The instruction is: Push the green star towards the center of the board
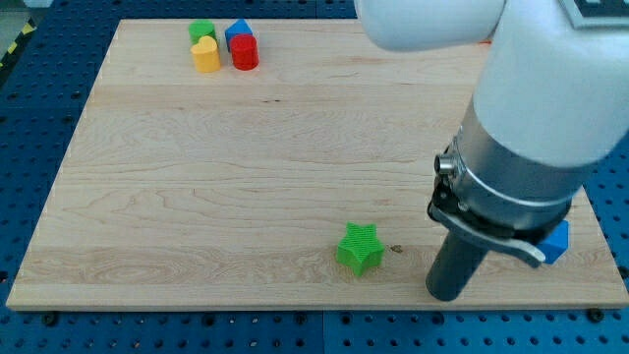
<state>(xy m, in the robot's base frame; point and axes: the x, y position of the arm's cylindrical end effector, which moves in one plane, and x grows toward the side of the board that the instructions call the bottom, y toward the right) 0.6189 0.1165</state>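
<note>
Your tip (449, 293) rested on the board (197, 197) near the view's bottom edge, to the right of the green star (360, 248) and apart from it. The star lay below the board's middle, toward the view's bottom. The arm carried no gripper, only the rod, so nothing was pinched. A blue block (557, 241) sat partly hidden behind the arm at the right. At the top left, a green block (201, 30), blue block (237, 31), yellow heart (205, 56) and red block (245, 53) were clustered together.
</note>
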